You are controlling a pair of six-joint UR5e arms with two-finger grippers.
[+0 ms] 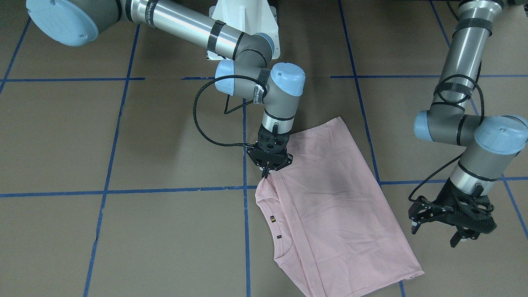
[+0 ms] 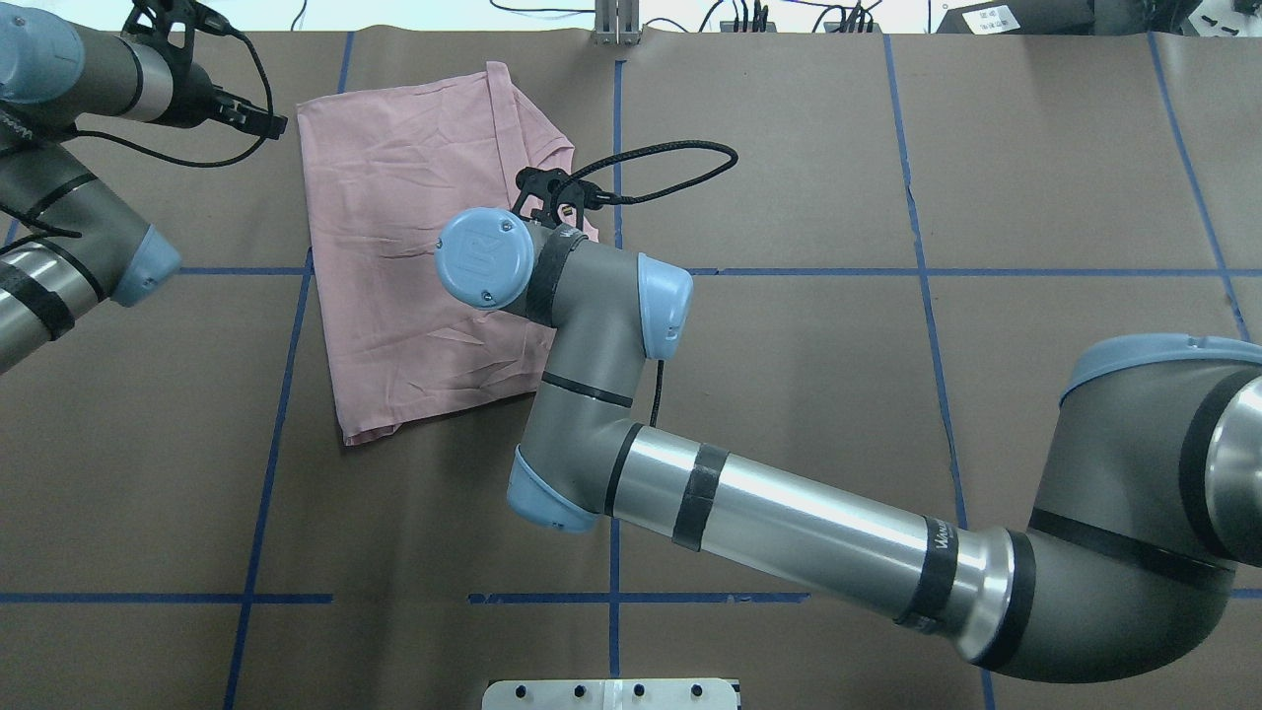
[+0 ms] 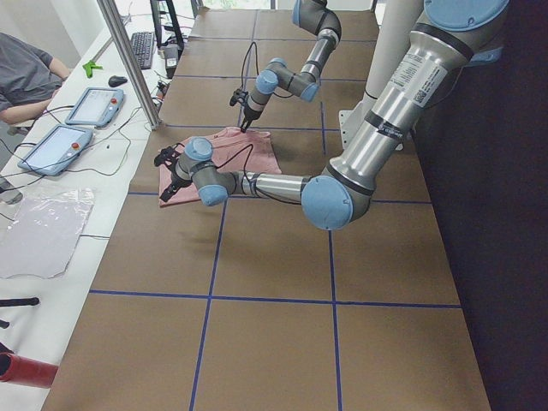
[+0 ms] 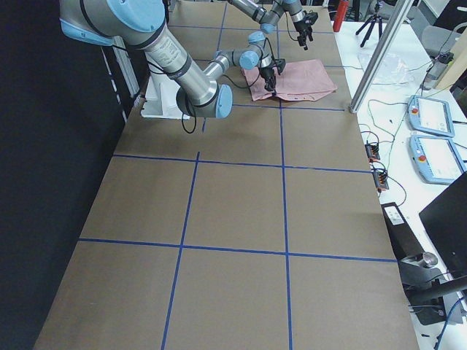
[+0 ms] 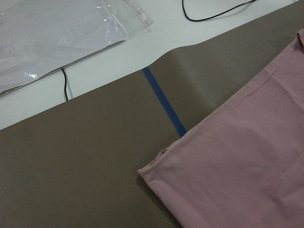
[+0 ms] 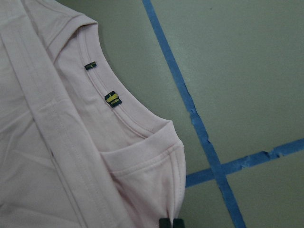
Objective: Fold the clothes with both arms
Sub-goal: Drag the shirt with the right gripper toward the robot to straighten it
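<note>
The right end effector (image 1: 266, 172) has its fingers pressed together, clamped on a fold of the T-shirt (image 1: 330, 198) at the shoulder, just beside the collar (image 6: 128, 118). In the right wrist view the dark fingertips (image 6: 171, 222) bite the doubled fabric at the frame's lower edge. The left end effector (image 1: 436, 233) has its fingers spread well apart and holds nothing. It hangs over the bare surface (image 1: 165, 144), near the shirt's long side but not touching it.

The shirt lies in the robot's left half of the surface, close to the far edge where the brown covering ends. Beyond that edge, a clear plastic bag (image 5: 57, 38) rests on a white top. A broad stretch of brown surface, crossed by blue tape lines (image 1: 123, 192), runs out on the right arm's side of the shirt. One tape line passes just beside the clamped shoulder.

The shirt is pale pink and folded across, hem up to the collar, into a lightly creased rectangle, set at a slant to the tape grid. A stitched hem runs beside the collar, opposite the fold. The ribbed collar opens toward the right arm's side, with two small labels (image 6: 113, 99) inside it. No print shows on the upturned side.
</note>
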